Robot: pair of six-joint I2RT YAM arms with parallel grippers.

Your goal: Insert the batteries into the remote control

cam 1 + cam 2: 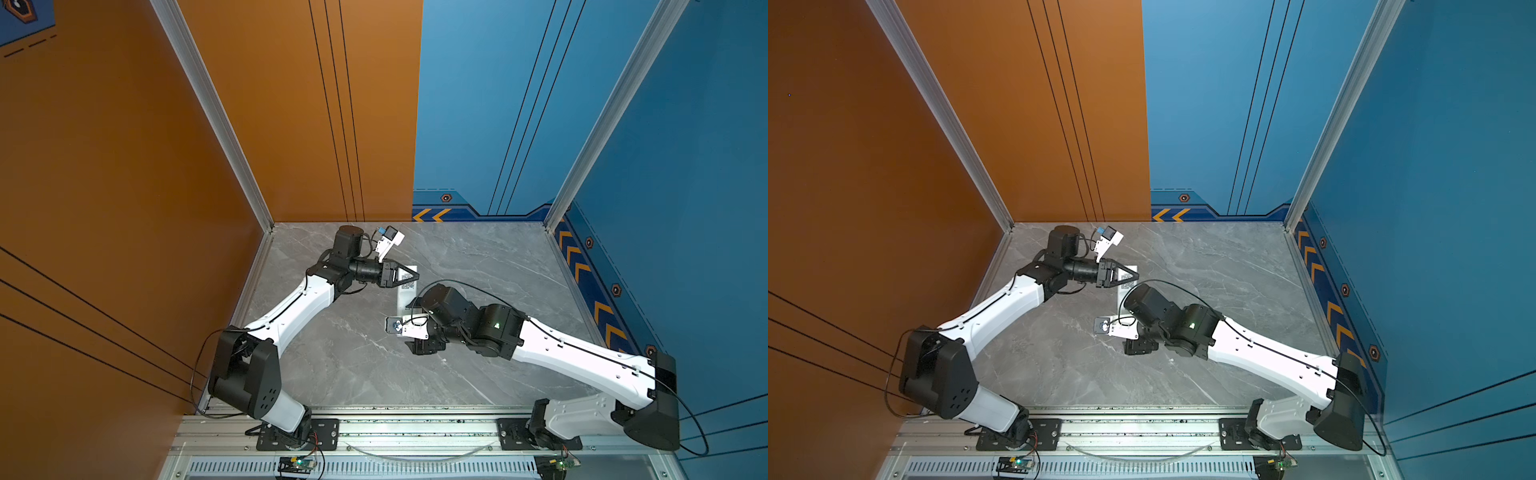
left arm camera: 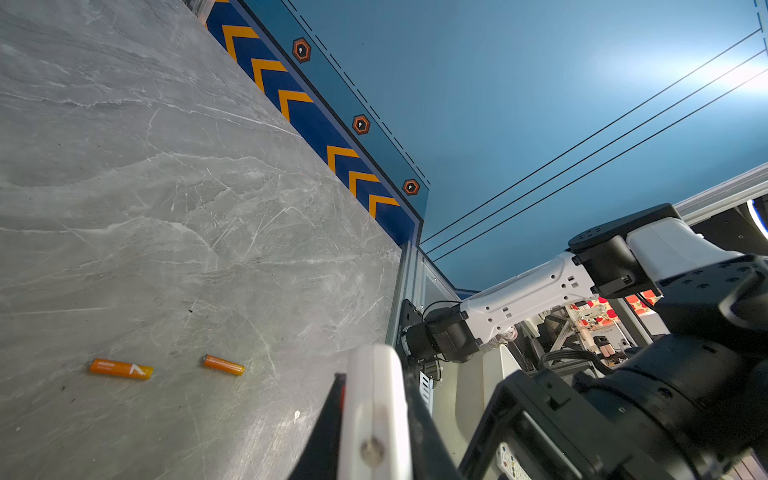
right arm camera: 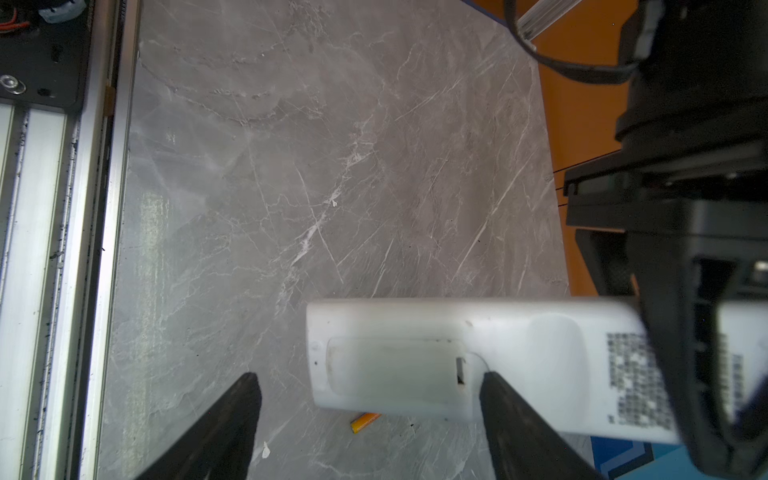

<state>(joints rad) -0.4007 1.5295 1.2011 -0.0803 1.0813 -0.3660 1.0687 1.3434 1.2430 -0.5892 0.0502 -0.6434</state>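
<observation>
My left gripper point(image 1: 409, 275) point(image 1: 1129, 276) is shut on the remote control point(image 1: 402, 297), a slim white bar held above the table. In the left wrist view the remote's edge point(image 2: 374, 415) sits between the black fingers. The right wrist view shows its white back point(image 3: 519, 353), with a pale recessed panel point(image 3: 395, 365) and a small slot at one end. My right gripper point(image 3: 370, 382) stands open, its fingers either side of that end without touching it. Two orange batteries point(image 2: 120, 368) point(image 2: 223, 365) lie on the grey table. One battery's tip point(image 3: 365, 420) peeks out under the remote.
The grey marbled table point(image 1: 478, 266) is walled by an orange panel point(image 1: 291, 124) at the back left and blue panels point(image 1: 519, 104) at the back and right. An aluminium rail point(image 1: 374, 428) runs along the front edge. My right arm point(image 1: 582, 353) hangs over the batteries in both top views.
</observation>
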